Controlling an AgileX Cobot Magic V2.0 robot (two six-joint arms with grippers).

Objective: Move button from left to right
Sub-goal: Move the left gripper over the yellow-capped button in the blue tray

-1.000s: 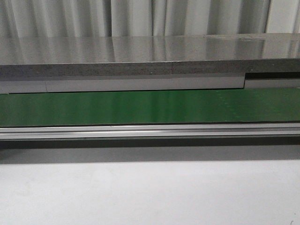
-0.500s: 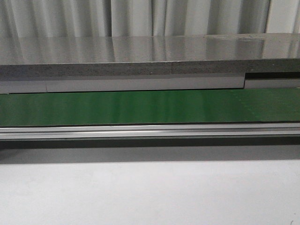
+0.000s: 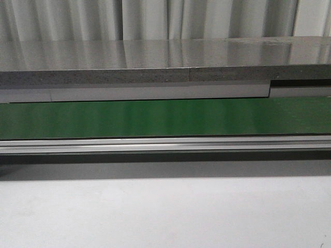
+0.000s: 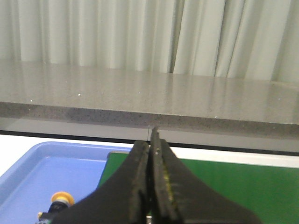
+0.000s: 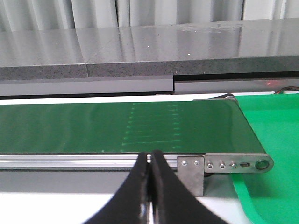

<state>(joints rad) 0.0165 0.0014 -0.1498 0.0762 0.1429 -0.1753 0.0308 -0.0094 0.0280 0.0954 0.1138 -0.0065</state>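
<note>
Button (image 4: pixel 61 199), round orange cap, in smooth blue tray (image 4: pixel 28 161); claws closed.

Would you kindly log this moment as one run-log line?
button: in blue tray, untouched | left tool: shut, empty | right tool: shut, empty | green belt: nothing on it
</note>
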